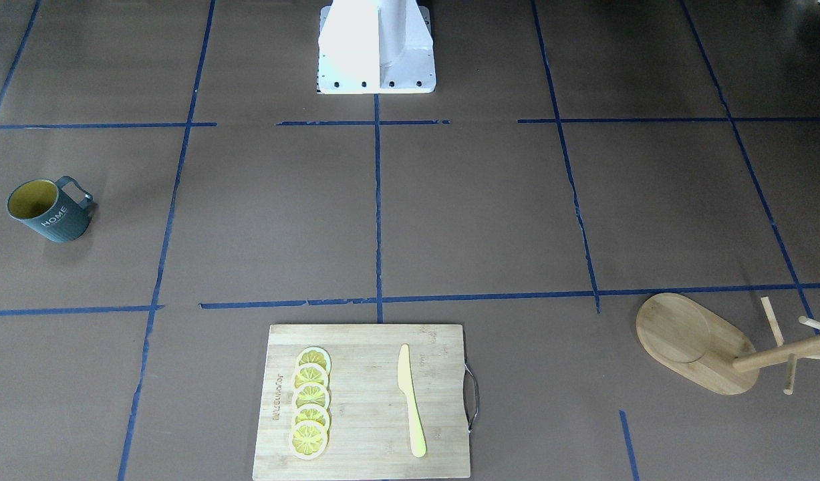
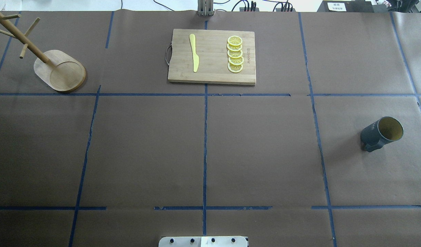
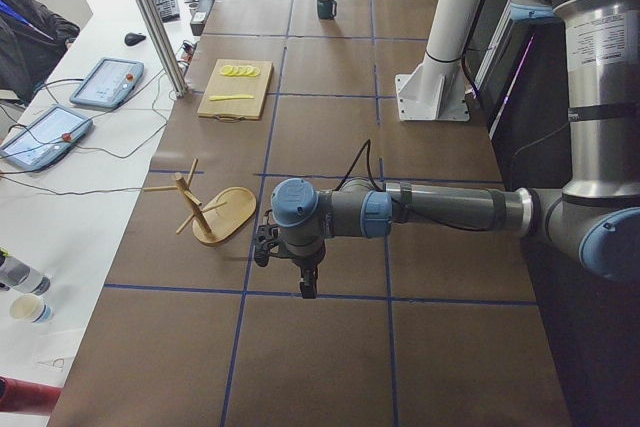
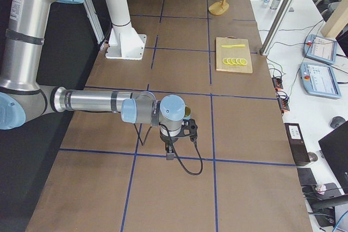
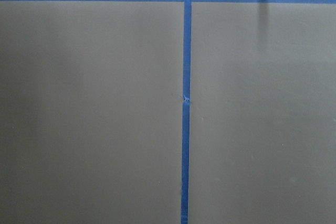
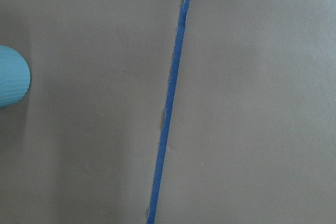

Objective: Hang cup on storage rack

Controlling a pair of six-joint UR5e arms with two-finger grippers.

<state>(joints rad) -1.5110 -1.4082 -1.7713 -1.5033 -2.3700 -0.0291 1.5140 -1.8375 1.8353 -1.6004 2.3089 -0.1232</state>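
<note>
Left gripper (image 3: 290,257) hangs from the outstretched near arm over the left end of the table (image 2: 210,154). It shows only from the side, so I cannot tell whether its fingers are spread or closed. The storage rack (image 2: 61,70) stands upright just beyond it at the far left, apart from the gripper, its pegs bare.

At the far middle lies a cutting board (image 2: 212,56). A yellow knife (image 2: 194,53) rests on its left half, and five lemon slices (image 2: 235,54) overlap in a row on its right half.

Well over to the right, the cup (image 2: 382,132) stands upright on the table with its yellow inside showing and its handle turned toward the robot's side, well apart from the rack.

Beyond it, the right gripper (image 4: 176,137) hangs over the table's right end, touching nothing that I can see. Whether it is spread or closed I cannot tell either.
</note>
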